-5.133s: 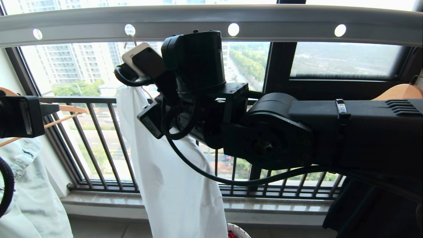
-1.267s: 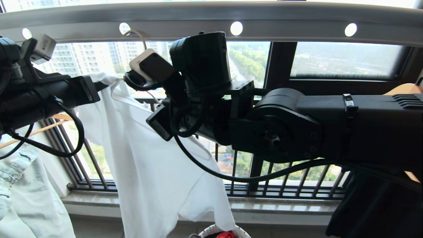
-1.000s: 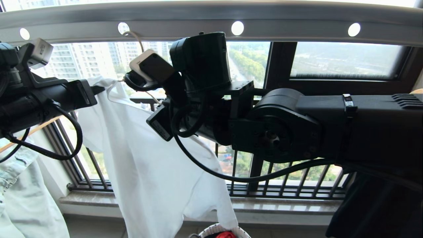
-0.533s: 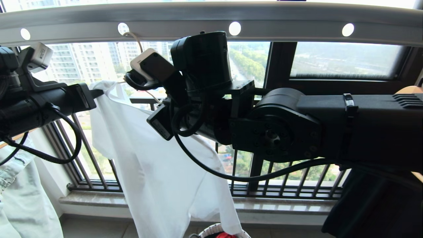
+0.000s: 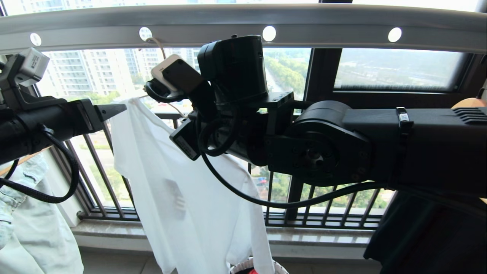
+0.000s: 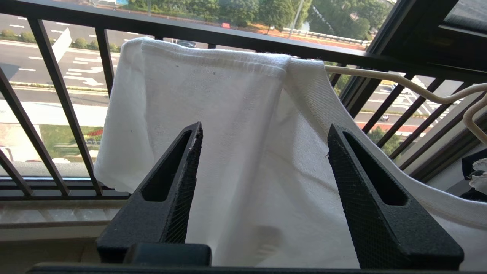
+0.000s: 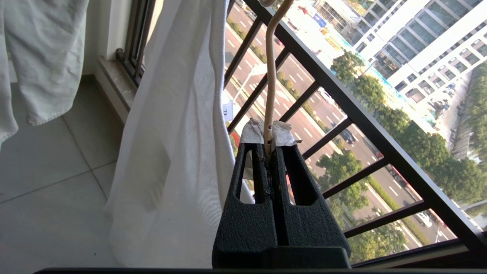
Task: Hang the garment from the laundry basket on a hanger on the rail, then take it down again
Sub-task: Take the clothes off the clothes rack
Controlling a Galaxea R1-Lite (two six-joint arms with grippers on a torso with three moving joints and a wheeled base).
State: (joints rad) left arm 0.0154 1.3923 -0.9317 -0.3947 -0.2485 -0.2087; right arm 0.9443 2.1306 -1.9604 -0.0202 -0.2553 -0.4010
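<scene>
While garment (image 6: 243, 152) drapes hanger (image 7: 269, 76), left end effector (image 6: 262, 140) wide; right end effector (image 7: 271, 152) clamps hanger.

White garment (image 5: 190, 198), cream hanger (image 7: 269, 76), grey rail (image 5: 243, 23), black fingers (image 6: 171, 190)

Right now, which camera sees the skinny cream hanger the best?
The right wrist view: the hanger runs straight up from the shut right gripper that pinches it. The left wrist view shows only two bent rod pieces beside the T-shirt. In the head view the arm hides much of it.
</scene>
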